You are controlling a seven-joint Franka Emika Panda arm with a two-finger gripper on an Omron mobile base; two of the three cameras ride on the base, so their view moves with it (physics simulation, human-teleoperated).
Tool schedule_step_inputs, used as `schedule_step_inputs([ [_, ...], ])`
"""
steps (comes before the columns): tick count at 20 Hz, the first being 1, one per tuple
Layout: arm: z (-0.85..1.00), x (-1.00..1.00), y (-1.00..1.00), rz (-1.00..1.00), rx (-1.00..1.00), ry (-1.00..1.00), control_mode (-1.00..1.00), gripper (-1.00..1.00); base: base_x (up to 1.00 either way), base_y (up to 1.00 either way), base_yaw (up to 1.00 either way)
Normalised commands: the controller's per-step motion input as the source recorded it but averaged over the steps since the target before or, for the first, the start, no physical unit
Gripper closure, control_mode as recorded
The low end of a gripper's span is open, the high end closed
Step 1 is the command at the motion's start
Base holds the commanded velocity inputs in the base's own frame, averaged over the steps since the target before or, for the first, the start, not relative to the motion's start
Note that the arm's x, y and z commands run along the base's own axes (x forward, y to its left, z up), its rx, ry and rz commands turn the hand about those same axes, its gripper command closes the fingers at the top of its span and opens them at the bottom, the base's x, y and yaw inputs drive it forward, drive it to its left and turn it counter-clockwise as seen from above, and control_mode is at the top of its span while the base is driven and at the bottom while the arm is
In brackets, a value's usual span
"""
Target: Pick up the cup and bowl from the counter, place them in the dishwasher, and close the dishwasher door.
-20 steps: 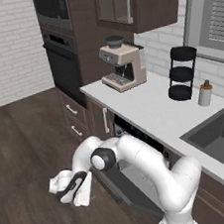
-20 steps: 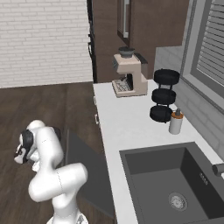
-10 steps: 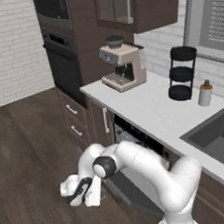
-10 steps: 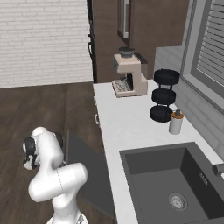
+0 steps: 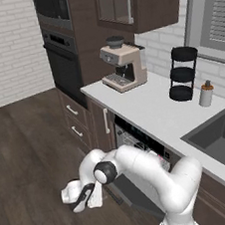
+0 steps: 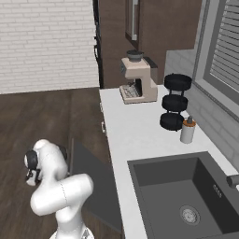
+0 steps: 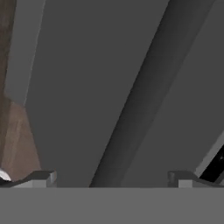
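The dishwasher (image 5: pixel 139 146) stands open under the counter (image 5: pixel 148 104), its pale wire rack showing in the dark interior. Its door (image 6: pixel 95 179), a flat dark grey panel, slopes down and outward from the cabinet. My gripper (image 5: pixel 80 199) hangs low near the floor at the door's outer edge, also seen beside my arm as the gripper (image 6: pixel 31 175). In the hand view the gripper (image 7: pixel 111 179) is open, its fingertips (image 7: pixel 41 177) wide apart, facing the door (image 7: pixel 87 87) and a long dark bar across it. The cup and the bowl are out of view.
On the counter stand a beige coffee machine (image 5: pixel 123 68), a black three-tier stand (image 5: pixel 182 72) and a pump bottle (image 5: pixel 205 94). The dark sink (image 6: pixel 186 196) lies to the right. A black wall oven (image 5: pixel 62 61) and wooden drawers (image 5: pixel 75 122) are left of the dishwasher.
My hand has sunk lower toward the floor and shifted slightly closer to the door's outer edge. The door and the things on the counter have not moved.
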Motion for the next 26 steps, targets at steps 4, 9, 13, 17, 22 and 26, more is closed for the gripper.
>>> schedule_step_inputs([
  [4, -0.12, 0.83, -1.0, 0.02, -0.08, -0.14, -1.0, -1.0, 0.0, 0.0, 0.0],
  [9, 0.03, 0.88, -1.0, 0.13, 0.0, -0.03, -1.0, -1.0, 0.0, 0.0, 0.0],
  [13, 0.05, 0.86, -1.0, 0.17, 0.0, 0.0, -1.0, -1.0, 0.0, 0.0, 0.0],
  [17, 0.08, 0.85, -1.0, 0.16, 0.0, 0.0, -1.0, -1.0, 0.0, 0.0, 0.0],
  [22, 0.0, 0.7, -1.0, 0.19, 0.0, 0.07, -1.0, -1.0, 0.0, 0.0, 0.0],
  [26, 0.0, 0.69, -1.0, 0.2, 0.0, 0.07, -1.0, -1.0, 0.0, 0.0, 0.0],
])
